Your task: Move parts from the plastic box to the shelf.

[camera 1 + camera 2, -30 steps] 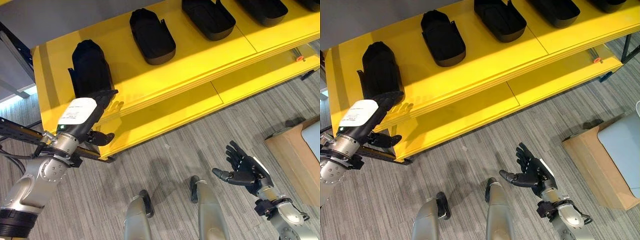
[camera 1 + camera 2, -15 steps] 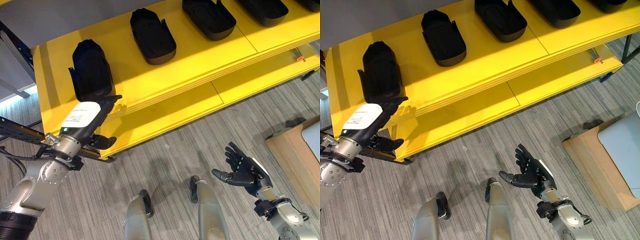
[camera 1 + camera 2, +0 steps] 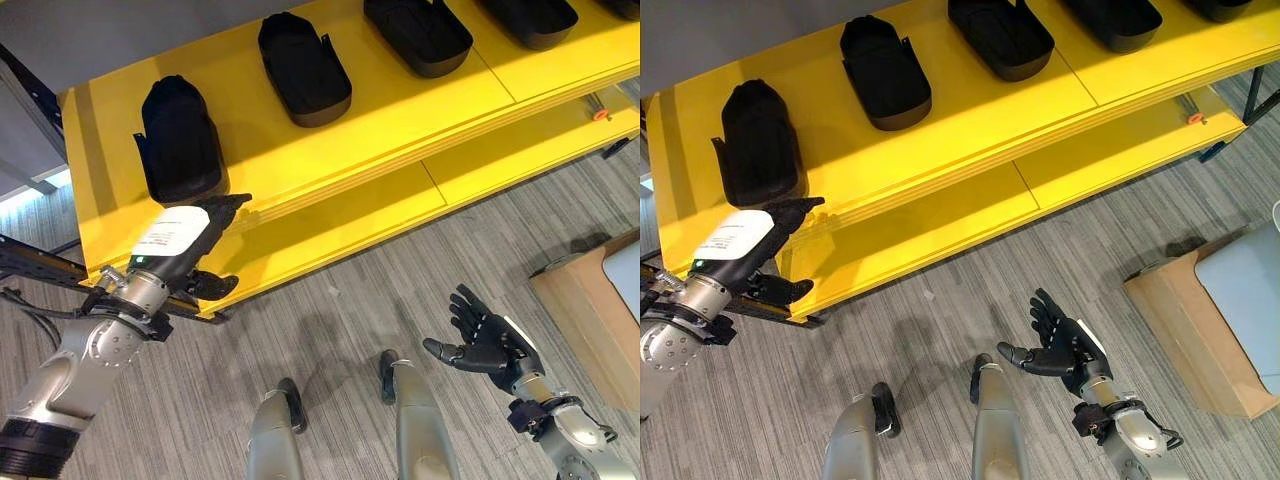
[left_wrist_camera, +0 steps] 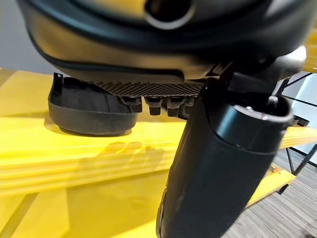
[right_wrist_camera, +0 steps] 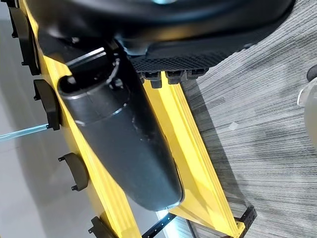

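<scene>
Left eye view: the yellow shelf (image 3: 330,140) is the landmark. On its top board black parts are lying in a row: the leftmost part (image 3: 180,140) near the shelf's left end, a second part (image 3: 303,68) next to it, a third part (image 3: 418,35) further right, more beyond. The left hand (image 3: 190,245) is hovering at the shelf's front edge, just in front of the leftmost part and apart from it; fingers are straight, holding nothing. The right hand (image 3: 487,343) is waiting low over the floor, well in front of the shelf, fingers spread, palm empty. A brown box w/ a pale thing on it (image 3: 590,310) is standing on the floor in front of the shelf's right part; I cannot tell if this is the plastic box.

Right eye view: same scene. The leftmost part is resting fully on the top board, upright, not hanging over the edge.

Left wrist view: past the straight fingertips (image 4: 148,104) the leftmost part (image 4: 91,111) is sitting on the board, w/ a gap between them.

Right wrist view: the shelf is seen from the side, parts along its top; fingers are relaxed, nothing in the hand.

Progress, as I judge it: several parts are already placed and this one looks delivered. Both hands being empty, the next step is probably fetching another part, if any are left.
</scene>
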Available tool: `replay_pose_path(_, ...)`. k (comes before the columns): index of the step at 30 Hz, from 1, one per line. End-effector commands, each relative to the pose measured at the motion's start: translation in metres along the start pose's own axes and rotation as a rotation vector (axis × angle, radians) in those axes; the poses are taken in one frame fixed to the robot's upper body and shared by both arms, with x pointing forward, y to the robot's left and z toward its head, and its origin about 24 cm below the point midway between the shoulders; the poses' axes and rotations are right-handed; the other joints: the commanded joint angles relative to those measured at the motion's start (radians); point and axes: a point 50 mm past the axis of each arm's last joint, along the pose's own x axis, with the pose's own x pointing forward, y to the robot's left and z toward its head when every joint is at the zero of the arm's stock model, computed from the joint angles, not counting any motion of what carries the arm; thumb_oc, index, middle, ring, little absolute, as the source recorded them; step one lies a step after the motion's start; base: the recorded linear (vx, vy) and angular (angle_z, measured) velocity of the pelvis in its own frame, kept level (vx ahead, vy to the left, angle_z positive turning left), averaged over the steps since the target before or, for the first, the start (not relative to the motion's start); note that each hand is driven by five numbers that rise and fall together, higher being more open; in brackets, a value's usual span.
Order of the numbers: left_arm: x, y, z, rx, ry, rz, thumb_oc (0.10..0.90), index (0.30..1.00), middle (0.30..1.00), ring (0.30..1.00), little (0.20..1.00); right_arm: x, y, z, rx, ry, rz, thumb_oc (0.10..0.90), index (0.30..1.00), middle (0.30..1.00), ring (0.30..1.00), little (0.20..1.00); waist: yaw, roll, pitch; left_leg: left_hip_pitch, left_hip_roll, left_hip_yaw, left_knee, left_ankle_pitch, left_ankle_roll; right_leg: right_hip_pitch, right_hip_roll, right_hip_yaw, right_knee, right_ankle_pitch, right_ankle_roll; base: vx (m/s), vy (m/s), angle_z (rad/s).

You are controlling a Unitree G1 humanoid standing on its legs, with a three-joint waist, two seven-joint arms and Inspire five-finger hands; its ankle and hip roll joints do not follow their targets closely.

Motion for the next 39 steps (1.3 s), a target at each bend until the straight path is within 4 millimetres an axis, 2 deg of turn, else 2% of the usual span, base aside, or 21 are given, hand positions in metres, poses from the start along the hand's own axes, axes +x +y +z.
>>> replay_pose_path(1, 0.010, 0.022, -0.002, 0.020, -0.005, 0.103, 0.900, 1.000, 1.000, 1.000, 1.000, -0.002, 0.005, 0.035, -0.058, -0.166, 0.056, 0.900, 1.000, 1.000, 1.000, 1.000, -0.020, 0.003, -0.064, -0.011, 0.035, -0.058, -0.064, 0.052, -0.003, 0.055, -0.033, 0.060, -0.083, -0.013, 0.068, 0.00, 0.000, 0.00)
replay_pose_path(14, 0.019, 0.018, -0.021, 0.048, 0.095, 0.110, 0.900, 1.000, 1.000, 1.000, 1.000, -0.002, 0.005, 0.033, -0.052, -0.157, 0.059, 0.900, 1.000, 1.000, 1.000, 1.000, -0.027, 0.002, -0.065, -0.019, 0.036, -0.058, -0.055, 0.051, -0.005, 0.045, -0.029, 0.065, -0.078, -0.015, 0.067, 0.00, 0.000, 0.00)
replay_pose_path(19, 0.023, 0.030, -0.026, 0.079, 0.114, 0.138, 0.900, 1.000, 1.000, 1.000, 1.000, -0.002, 0.004, 0.032, -0.048, -0.153, 0.059, 0.900, 1.000, 1.000, 1.000, 1.000, -0.028, 0.003, -0.069, -0.016, 0.036, -0.055, -0.058, 0.052, -0.006, 0.048, -0.033, 0.063, -0.078, -0.016, 0.068, 0.01, 0.001, -0.02)
replay_pose_path(28, 0.036, 0.054, -0.023, 0.110, 0.095, 0.194, 0.900, 1.000, 1.000, 1.000, 1.000, -0.002, 0.005, 0.029, -0.041, -0.139, 0.069, 0.900, 1.000, 1.000, 1.000, 1.000, -0.032, 0.004, -0.071, -0.012, 0.036, -0.054, -0.057, 0.051, -0.007, 0.050, -0.035, 0.064, -0.077, -0.017, 0.070, 0.00, 0.000, 0.00)
replay_pose_path(39, 0.047, 0.065, -0.027, 0.143, 0.118, 0.180, 0.900, 1.000, 1.000, 1.000, 1.000, -0.002, 0.006, 0.025, -0.030, -0.120, 0.076, 0.900, 1.000, 1.000, 1.000, 1.000, -0.037, 0.004, -0.074, -0.006, 0.037, -0.052, -0.061, 0.052, -0.007, 0.055, -0.036, 0.066, -0.078, -0.017, 0.072, 0.00, 0.000, 0.00)
